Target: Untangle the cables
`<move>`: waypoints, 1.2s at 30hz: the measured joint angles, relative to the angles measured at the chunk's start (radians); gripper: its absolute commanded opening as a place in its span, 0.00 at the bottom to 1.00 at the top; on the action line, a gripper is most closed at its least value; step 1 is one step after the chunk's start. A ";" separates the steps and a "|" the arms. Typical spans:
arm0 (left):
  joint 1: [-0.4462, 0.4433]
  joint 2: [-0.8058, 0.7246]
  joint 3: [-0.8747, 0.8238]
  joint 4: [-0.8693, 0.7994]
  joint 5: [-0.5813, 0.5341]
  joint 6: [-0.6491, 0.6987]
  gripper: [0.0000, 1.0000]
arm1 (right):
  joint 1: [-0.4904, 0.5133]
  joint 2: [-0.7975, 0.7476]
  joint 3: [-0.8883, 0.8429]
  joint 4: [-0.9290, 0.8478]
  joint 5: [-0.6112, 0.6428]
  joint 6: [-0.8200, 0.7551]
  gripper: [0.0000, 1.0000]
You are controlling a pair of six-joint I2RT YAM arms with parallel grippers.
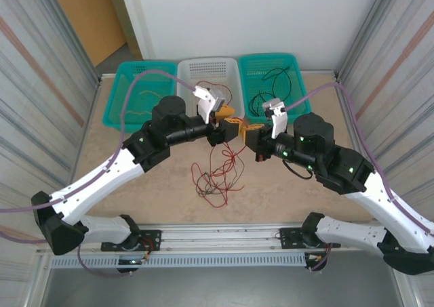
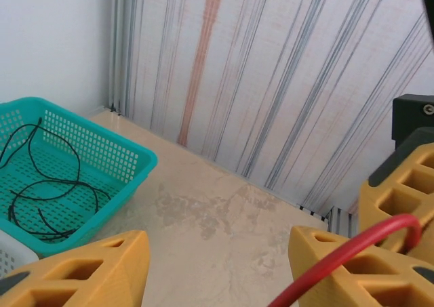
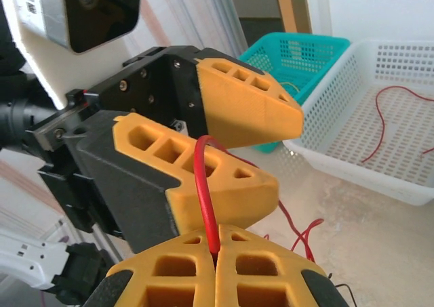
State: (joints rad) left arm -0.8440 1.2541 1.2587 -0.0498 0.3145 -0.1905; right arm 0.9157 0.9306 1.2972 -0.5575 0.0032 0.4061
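The right tool [image 3: 215, 238] is pressing its yellow fingers together on a thin red cable [image 3: 202, 185]. The cable is rising from the pinch and curving against one finger of the left tool [image 3: 285, 154], whose jaws are standing spread. Below both tools, a tangle of red and black cables [image 1: 217, 175] is lying on the beige tabletop [image 1: 156, 192]. A black cable [image 2: 54, 185] is resting in the teal plastic basket [image 2: 129, 161], and another red wire [image 3: 380, 117] is lying in the white plastic basket [image 3: 407, 56].

Beige tabletop [image 1: 285, 202] w/ corrugated walls [image 1: 41, 70]
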 measured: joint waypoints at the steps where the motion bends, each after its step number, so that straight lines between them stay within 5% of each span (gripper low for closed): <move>1: 0.000 0.000 0.000 0.002 0.000 0.003 0.46 | 0.000 -0.001 -0.002 0.007 -0.005 0.000 0.00; 8: -0.001 0.000 0.002 0.003 0.029 0.018 0.05 | 0.000 -0.002 -0.011 0.044 -0.038 0.004 0.00; 11: -0.001 0.000 0.004 0.004 0.038 0.020 0.00 | 0.000 -0.002 -0.013 0.059 -0.040 0.005 0.04; 16: -0.001 -0.002 0.006 0.003 0.026 0.012 0.00 | 0.000 -0.004 -0.056 0.080 -0.021 0.029 0.59; 20: -0.001 -0.002 0.053 -0.007 0.001 -0.005 0.00 | -0.003 -0.003 -0.140 0.101 0.034 0.060 0.75; 28: -0.001 -0.048 0.182 -0.004 -0.002 -0.047 0.00 | -0.093 0.037 -0.356 0.228 0.059 0.156 0.60; 36: -0.001 -0.089 0.202 -0.018 -0.047 -0.033 0.00 | -0.184 0.013 -0.604 0.304 0.045 0.274 0.57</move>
State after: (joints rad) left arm -0.8448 1.1656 1.4609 -0.0673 0.2676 -0.2234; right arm 0.7319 0.9432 0.6930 -0.2531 0.0483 0.6800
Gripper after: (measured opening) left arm 0.081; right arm 0.574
